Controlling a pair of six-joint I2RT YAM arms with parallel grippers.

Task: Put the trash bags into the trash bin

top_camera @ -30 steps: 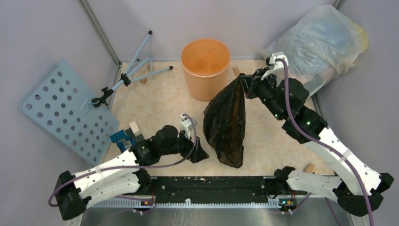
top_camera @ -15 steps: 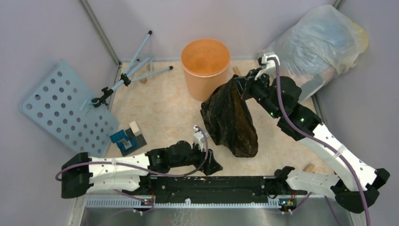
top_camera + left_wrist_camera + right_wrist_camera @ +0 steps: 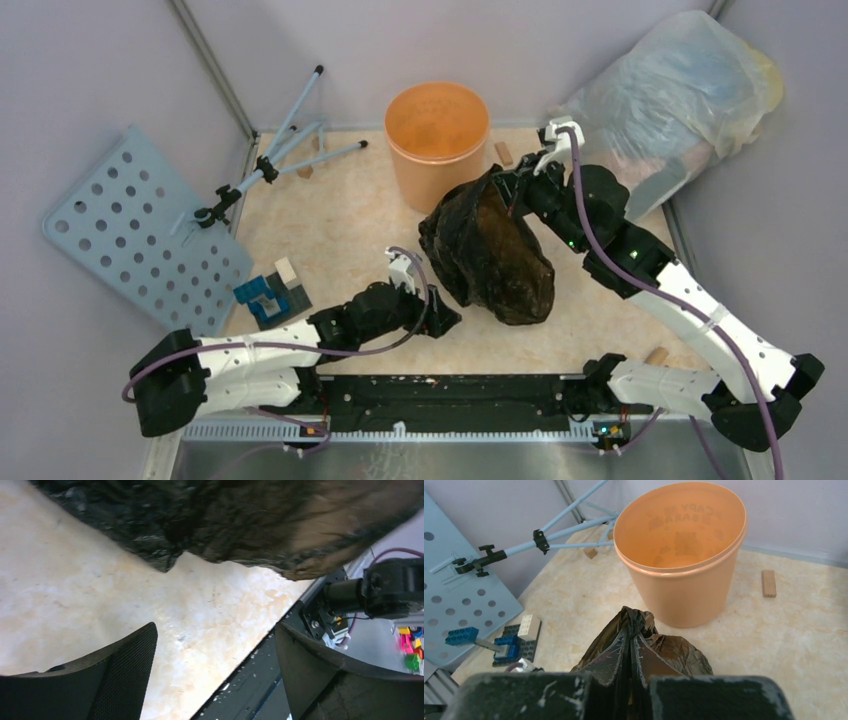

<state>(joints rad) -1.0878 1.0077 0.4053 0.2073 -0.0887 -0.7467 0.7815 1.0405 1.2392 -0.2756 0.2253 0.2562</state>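
Note:
The black trash bag (image 3: 488, 255) hangs crumpled from my right gripper (image 3: 510, 186), its lower part above the table in front of the orange trash bin (image 3: 437, 144). The right gripper (image 3: 630, 636) is shut on the bag's top edge (image 3: 639, 622); the bin (image 3: 681, 555) stands just beyond it, open and empty. My left gripper (image 3: 447, 318) is open and empty, low over the table at the bag's near left edge. In the left wrist view the bag (image 3: 240, 520) fills the top, above and beyond the open fingers (image 3: 125, 670).
A big translucent stuffed bag (image 3: 680, 90) leans at the back right. A blue perforated board (image 3: 130, 235) and a tripod (image 3: 275, 160) lie left. Toy bricks on a small plate (image 3: 268, 295) sit near the left arm. Small wooden blocks (image 3: 502, 152) lie by the bin.
My right gripper moved left and lower toward the bin, so the bag hangs spread wider. My left gripper swung out to the near right, then came back to the bag's edge.

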